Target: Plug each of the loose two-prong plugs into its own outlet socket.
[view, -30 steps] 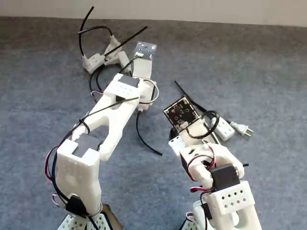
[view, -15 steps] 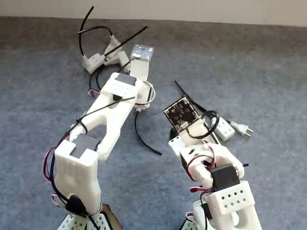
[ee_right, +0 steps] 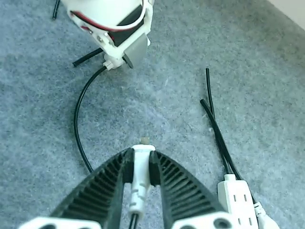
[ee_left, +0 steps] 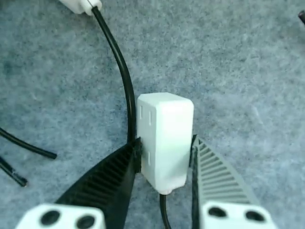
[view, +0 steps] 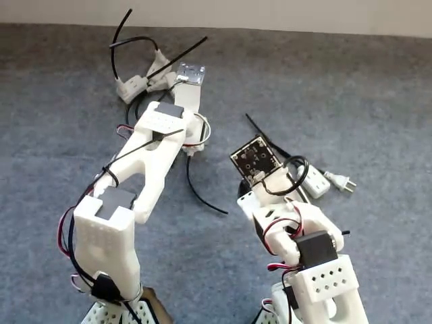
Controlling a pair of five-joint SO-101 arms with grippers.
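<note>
Tools (ee_left: 165,142) (ee_right: 141,153) with one socket (ee_left: 164,119), one plug (ee_right: 141,174)

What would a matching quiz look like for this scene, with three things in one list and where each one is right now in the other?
Things:
1. socket block
2. white plug
3. pronged plug

Places:
A. lying loose on the carpet
B. clamped in the right gripper
C. between the left gripper's open fingers

Pairs: 1-C, 2-B, 3-A
</note>
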